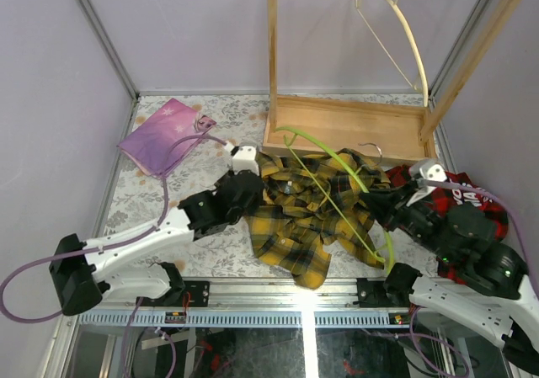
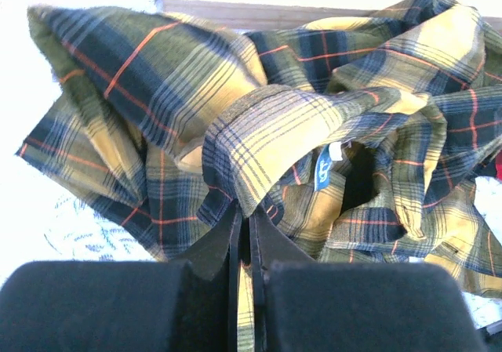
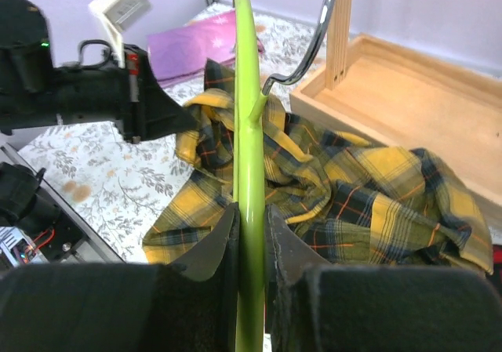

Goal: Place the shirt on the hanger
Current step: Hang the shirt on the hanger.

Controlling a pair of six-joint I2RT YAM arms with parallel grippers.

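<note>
While my left gripper [image 2: 243, 215] pinches a fold of the shirt [image 2: 157, 78] at the collar [image 2: 267, 132], fingers pressed together on the plaid, my right gripper [image 3: 251, 211] clamps one arm of the hanger [image 3: 245, 93]. That arm runs straight ahead from between the right fingers, out over the crumpled cloth heaped just beyond them. Its silver hook [image 3: 298, 68] curves up ahead and slightly right. The step in hand, as I judge it, is opening the neck so the hanger's free end can go in. I would do it well by lifting the collar up and towards me until the dark neck opening [image 2: 357, 179], ahead and right of my left fingertips, gapes. Only then would I steer the green arm into one shoulder, slowly, since a thin pinch on flannel may slip. A small blue label [image 2: 322, 168] sits inside the neckline, just beyond my left fingers, and its white mark is too small to read. A red-and-black garment [image 1: 472, 197] lies under my right arm, its white lettering also illegible.
</note>
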